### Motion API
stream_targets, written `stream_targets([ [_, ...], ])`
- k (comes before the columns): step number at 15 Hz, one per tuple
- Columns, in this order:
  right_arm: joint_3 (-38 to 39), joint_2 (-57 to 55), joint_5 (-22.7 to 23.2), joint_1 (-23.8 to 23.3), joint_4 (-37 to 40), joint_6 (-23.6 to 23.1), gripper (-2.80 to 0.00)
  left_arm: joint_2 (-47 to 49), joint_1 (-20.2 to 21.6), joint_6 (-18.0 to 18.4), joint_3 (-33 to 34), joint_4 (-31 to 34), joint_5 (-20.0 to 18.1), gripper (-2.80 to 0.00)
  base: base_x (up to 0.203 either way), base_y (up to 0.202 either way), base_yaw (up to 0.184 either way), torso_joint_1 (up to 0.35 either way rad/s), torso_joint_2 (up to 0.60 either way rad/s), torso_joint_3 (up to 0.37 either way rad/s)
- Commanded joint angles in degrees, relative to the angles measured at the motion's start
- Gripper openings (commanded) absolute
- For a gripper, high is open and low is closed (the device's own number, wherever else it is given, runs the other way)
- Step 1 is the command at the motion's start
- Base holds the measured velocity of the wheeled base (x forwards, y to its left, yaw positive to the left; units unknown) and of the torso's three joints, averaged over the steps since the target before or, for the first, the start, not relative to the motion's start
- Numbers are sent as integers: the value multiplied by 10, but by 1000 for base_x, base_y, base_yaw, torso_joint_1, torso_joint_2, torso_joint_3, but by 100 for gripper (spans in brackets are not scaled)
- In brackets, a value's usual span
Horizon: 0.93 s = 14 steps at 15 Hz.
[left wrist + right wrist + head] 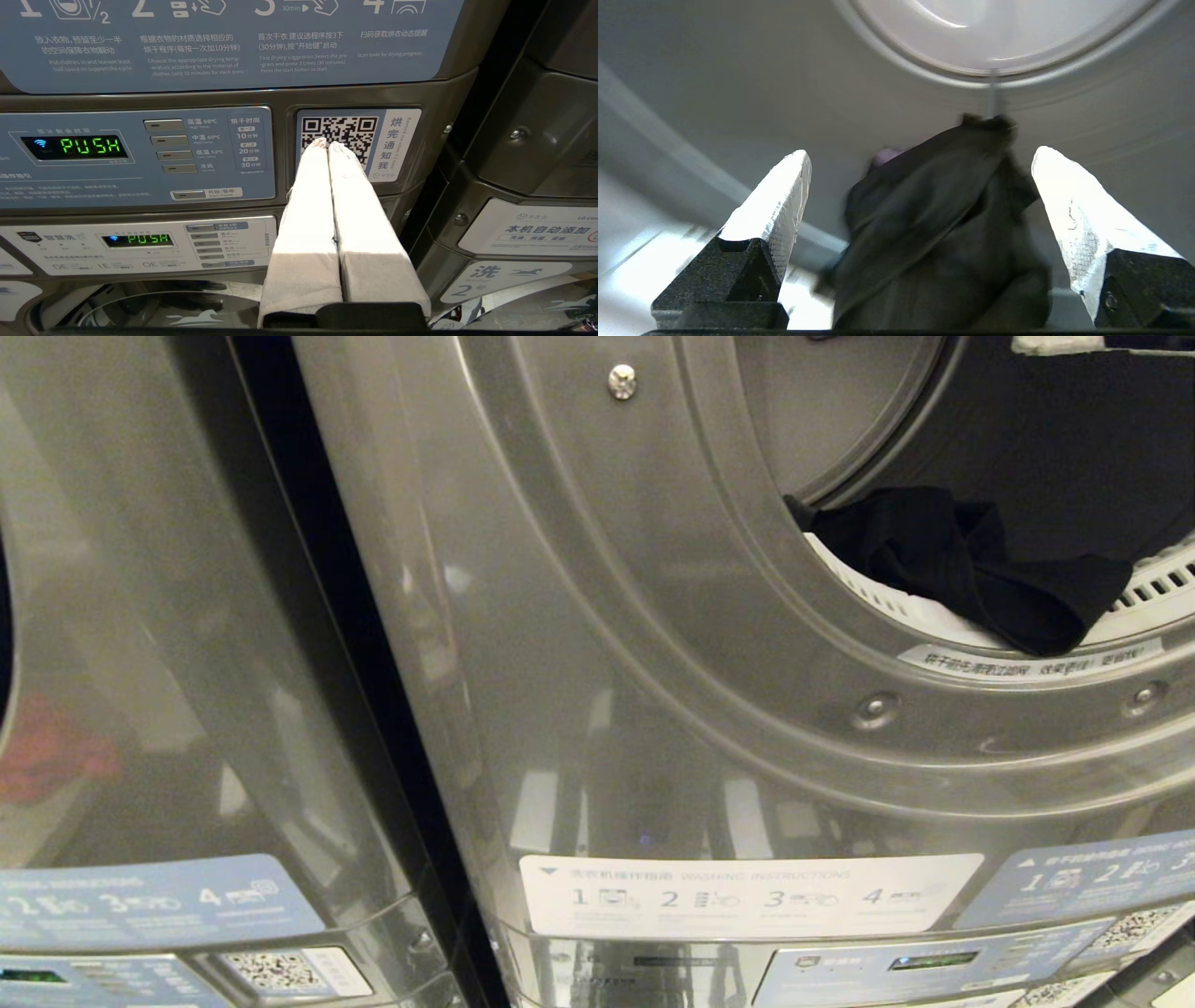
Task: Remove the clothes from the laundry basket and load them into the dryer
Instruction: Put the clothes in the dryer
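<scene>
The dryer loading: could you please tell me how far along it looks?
Done: a black garment lies at the dryer's door rim, partly over it. In hand: nothing; the right gripper is open, dark cloth between its fingers ungripped. Left: the basket is out of view; left gripper idle, shut.

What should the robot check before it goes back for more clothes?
1. Right hand let go: ok, its fingers stand wide apart and do not pinch the black garment lying between them.
2. Garment fully inside the dryer: not ok, in the head view the black garment lies draped on the white lint grille at the door rim.
3. Dryer door opening open: ok.
4. Left hand out of the way: ok, shut and empty, pointing at the control panel.
5. Clothes left in the laundry basket: cannot tell, the basket is out of view.
</scene>
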State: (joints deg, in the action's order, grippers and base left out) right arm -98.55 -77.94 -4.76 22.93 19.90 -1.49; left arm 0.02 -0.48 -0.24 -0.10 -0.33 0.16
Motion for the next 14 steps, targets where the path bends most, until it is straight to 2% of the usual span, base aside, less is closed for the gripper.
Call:
stream_targets([
  [1,39,60,14,1,10,-2,0,0,0,0,0,0,0,-280,0,0,0,0,0,0],
  [4,100,122,37,1,86,-7,0,0,0,0,0,0,0,-280,0,0,0,0,0,0],
  [5,118,131,39,1,96,-16,-280,0,0,0,0,0,0,-280,0,0,0,0,0,0],
  [9,147,140,37,0,113,-55,-280,0,0,0,0,0,0,-280,0,0,0,0,0,0],
  [14,186,140,21,-10,127,-59,-280,0,0,0,0,0,0,-280,0,0,0,0,0,0],
])
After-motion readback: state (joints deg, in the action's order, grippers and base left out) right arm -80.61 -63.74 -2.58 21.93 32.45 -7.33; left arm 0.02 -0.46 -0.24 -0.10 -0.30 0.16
